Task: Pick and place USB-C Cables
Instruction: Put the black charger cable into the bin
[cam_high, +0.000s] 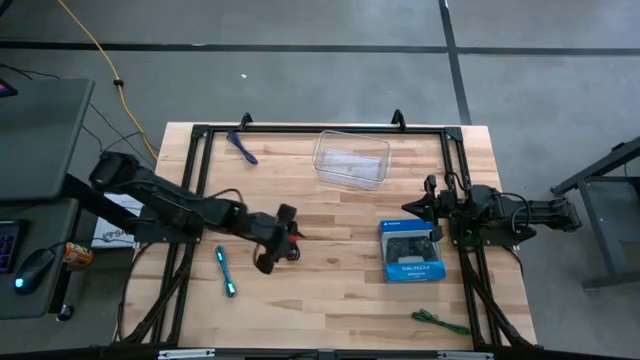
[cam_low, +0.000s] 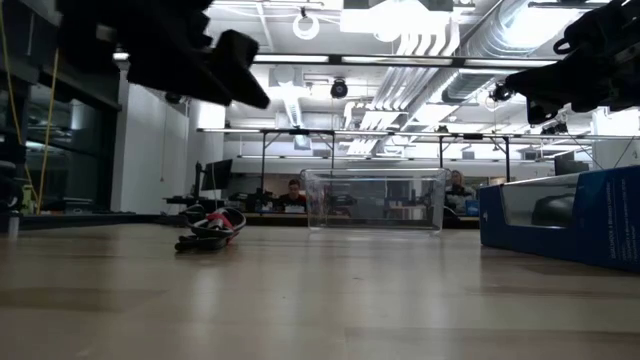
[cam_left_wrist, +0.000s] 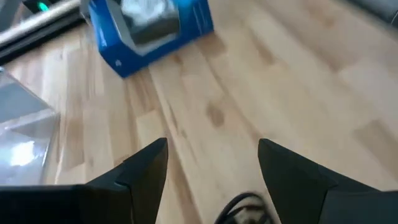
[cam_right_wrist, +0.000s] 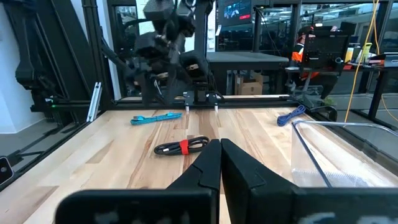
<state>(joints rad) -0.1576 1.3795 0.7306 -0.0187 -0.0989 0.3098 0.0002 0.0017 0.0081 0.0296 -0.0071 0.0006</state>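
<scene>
Black cable bundle with red band flat on wooden tabletop, left of centre, long axis front to back. Left claw spread, above it. Right claw pressed together, at right edge.

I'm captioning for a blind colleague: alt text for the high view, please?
From above, the left tool hangs over a black cable with a red band mid-table; the right arm waits by a blue controller box. Purple, cyan and green cables lie apart.
</scene>
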